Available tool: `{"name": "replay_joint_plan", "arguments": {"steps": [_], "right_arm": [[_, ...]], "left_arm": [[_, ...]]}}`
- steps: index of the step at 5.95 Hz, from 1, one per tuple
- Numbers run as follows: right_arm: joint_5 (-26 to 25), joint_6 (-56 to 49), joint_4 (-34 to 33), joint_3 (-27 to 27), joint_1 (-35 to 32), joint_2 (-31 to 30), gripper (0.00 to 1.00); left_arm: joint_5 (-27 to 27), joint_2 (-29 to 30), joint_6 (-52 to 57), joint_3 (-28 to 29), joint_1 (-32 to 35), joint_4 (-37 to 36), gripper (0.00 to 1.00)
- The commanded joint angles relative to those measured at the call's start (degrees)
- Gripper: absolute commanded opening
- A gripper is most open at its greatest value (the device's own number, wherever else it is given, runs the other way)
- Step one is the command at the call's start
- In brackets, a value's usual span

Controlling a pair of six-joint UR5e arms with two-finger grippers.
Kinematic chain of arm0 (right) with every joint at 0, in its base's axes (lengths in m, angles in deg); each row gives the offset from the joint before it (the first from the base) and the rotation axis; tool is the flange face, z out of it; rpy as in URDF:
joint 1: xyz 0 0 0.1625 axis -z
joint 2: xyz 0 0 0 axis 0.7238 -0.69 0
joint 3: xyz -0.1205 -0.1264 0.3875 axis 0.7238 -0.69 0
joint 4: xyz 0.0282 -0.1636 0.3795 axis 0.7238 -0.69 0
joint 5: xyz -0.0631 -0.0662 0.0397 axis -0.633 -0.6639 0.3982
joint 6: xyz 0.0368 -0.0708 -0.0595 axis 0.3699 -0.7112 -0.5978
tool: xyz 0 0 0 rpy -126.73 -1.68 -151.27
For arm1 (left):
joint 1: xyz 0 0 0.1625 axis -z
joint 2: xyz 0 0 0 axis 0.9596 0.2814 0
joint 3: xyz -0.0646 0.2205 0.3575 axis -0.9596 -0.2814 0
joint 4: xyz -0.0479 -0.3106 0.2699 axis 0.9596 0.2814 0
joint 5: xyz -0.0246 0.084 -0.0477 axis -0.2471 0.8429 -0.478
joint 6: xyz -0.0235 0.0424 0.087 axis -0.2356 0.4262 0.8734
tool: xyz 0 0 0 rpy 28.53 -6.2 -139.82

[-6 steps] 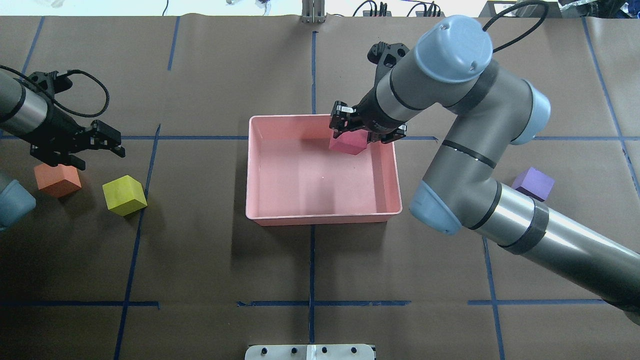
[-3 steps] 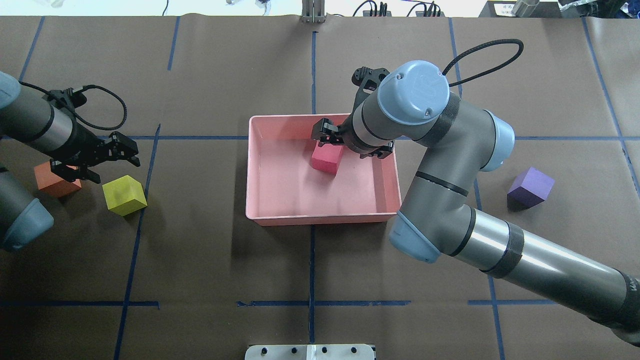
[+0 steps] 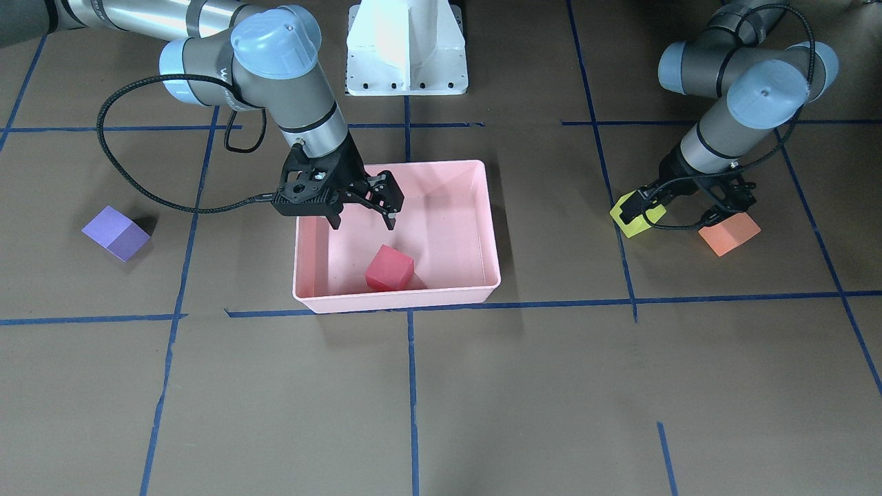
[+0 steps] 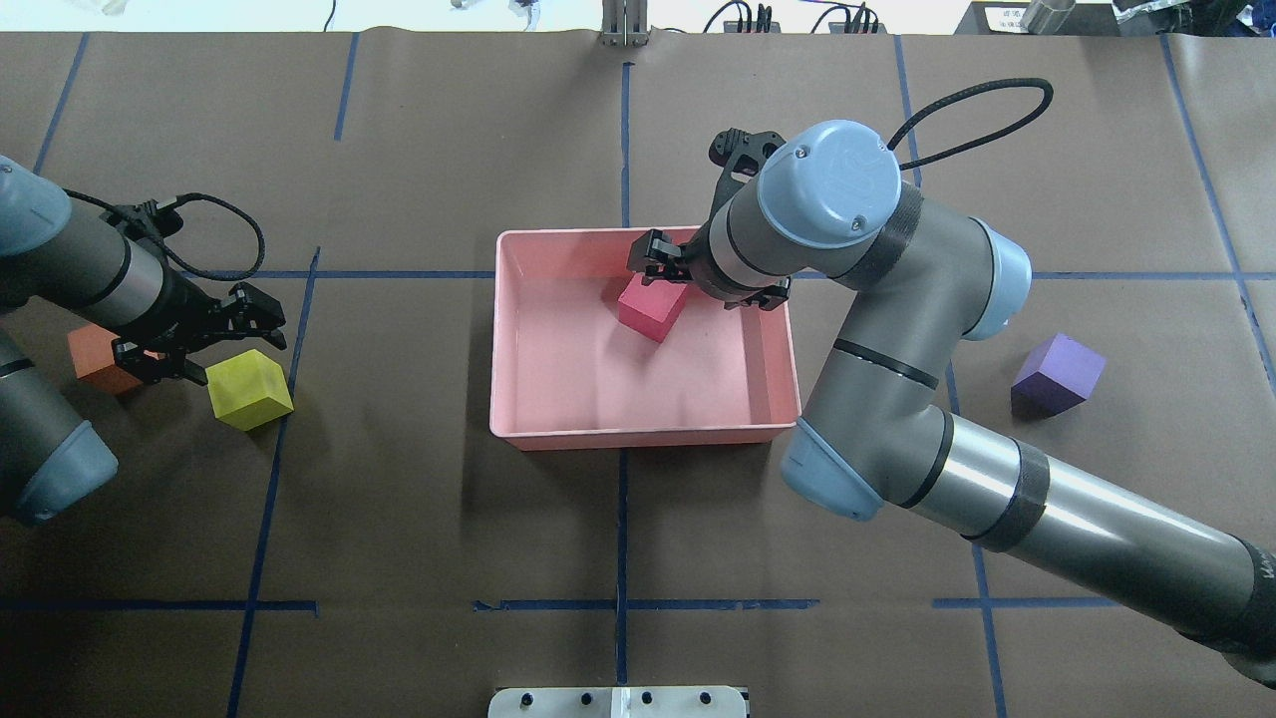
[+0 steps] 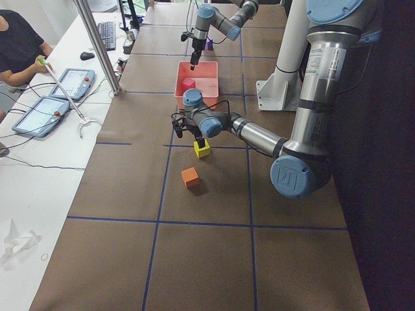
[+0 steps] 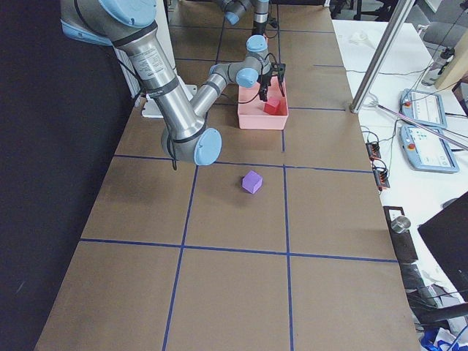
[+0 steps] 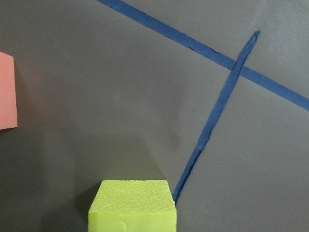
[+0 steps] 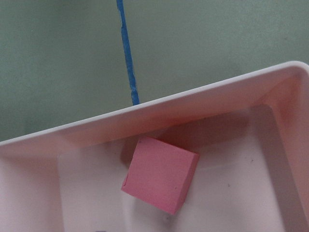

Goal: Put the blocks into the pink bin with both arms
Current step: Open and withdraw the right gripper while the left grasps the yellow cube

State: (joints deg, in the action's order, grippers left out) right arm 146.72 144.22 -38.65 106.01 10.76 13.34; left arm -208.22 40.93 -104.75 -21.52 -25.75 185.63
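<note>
The red block [image 3: 389, 269] lies free on the floor of the pink bin [image 3: 396, 297], near its far wall in the overhead view [image 4: 653, 304]. My right gripper [image 3: 363, 219] hangs open and empty just above it. The yellow-green block [image 4: 249, 391] and the orange block [image 3: 729, 233] sit on the table at my left. My left gripper [image 4: 204, 339] is open, low over the yellow-green one, touching neither; it partly hides the orange block from overhead. The purple block [image 4: 1059, 372] sits alone on my right.
The brown paper table cover [image 4: 399, 519] carries a grid of blue tape lines. The white pedestal base [image 3: 406, 48] stands behind the bin. An operator's bench with tablets [image 5: 58, 97] runs along the table's far side.
My right gripper carried the red block further in over the bin, let it go and opened. My left gripper moved down towards the yellow-green block.
</note>
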Motion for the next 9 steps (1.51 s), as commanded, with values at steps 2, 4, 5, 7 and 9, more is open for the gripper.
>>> {"name": "replay_joint_plan", "arguments": {"steps": [2, 4, 5, 7, 9], "right_arm": [[0.04, -0.08, -0.08, 0.66, -2.0, -0.33, 1.0], [6.85, -2.43, -6.62, 4.41, -10.58, -5.3, 1.0], [10.46, -11.24, -6.41, 7.49, -15.15, -11.0, 1.0], [12.08, -25.66, -5.97, 8.05, -18.53, -21.9, 1.0], [11.99, -26.19, -5.88, 9.79, -18.98, -31.65, 1.0]], "left_arm": [[0.91, -0.91, -0.14, 0.65, -0.8, 0.01, 1.0], [0.91, -0.91, -0.06, 1.18, -1.94, 0.01, 0.97], [0.91, -0.82, -0.14, 1.1, -1.94, 0.01, 0.67], [0.74, -0.21, -0.14, 0.14, -2.03, -0.08, 0.04], [0.74, 5.04, -0.84, -4.76, -0.55, -0.43, 0.03]]}}
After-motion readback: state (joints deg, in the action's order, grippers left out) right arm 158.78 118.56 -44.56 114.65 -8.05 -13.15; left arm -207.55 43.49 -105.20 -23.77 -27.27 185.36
